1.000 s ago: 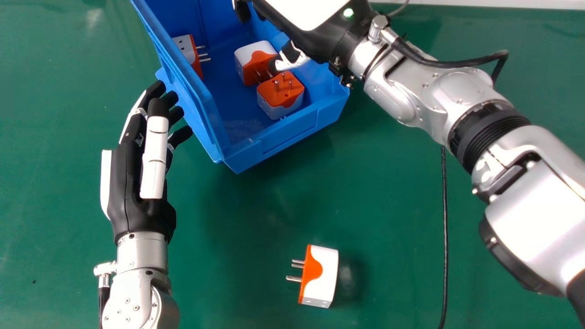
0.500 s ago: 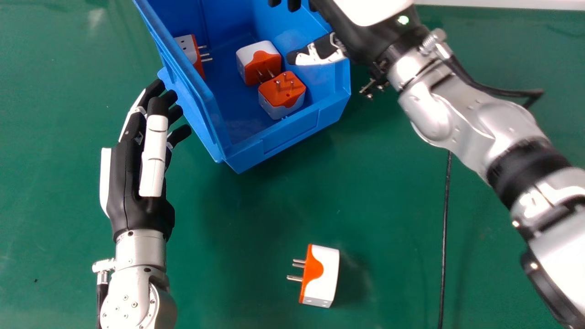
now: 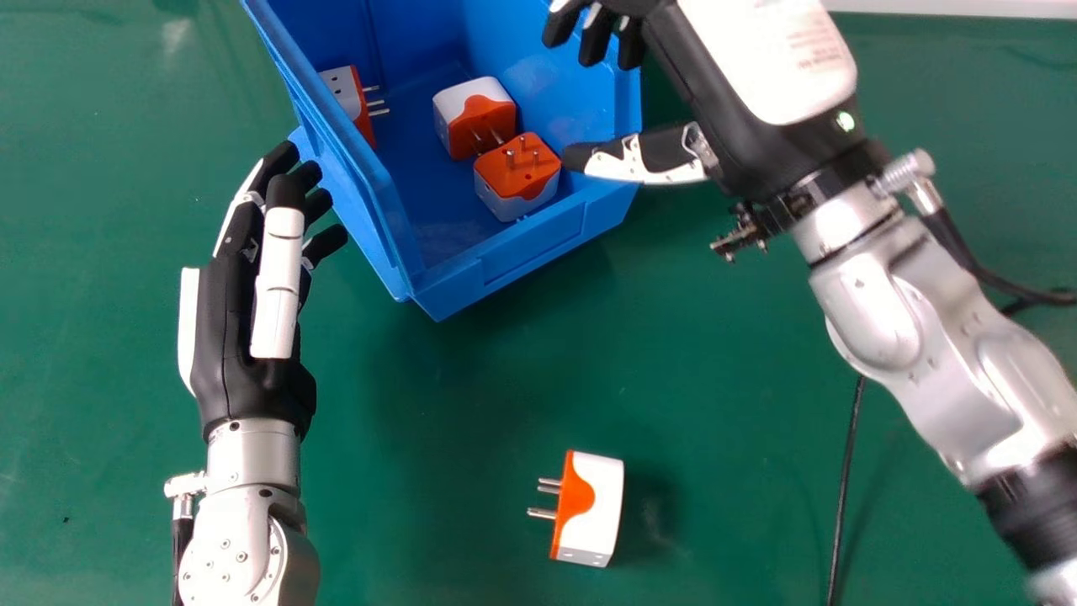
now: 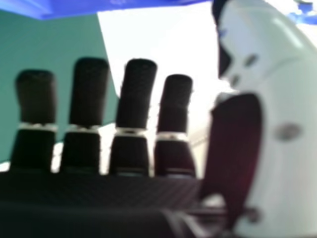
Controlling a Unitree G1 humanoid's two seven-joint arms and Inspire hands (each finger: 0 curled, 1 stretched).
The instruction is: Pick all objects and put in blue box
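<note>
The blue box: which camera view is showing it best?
The head view shows the blue box best: its near walls and much of its inside, with three plug adapters in it. In the right hand view, a blue strip along one edge is likely part of the box; which part, I cannot tell.

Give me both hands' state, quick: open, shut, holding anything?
Left hand: open, holding nothing, beside the blue box.
Right hand: open, holding nothing, at the box's right side.
</note>
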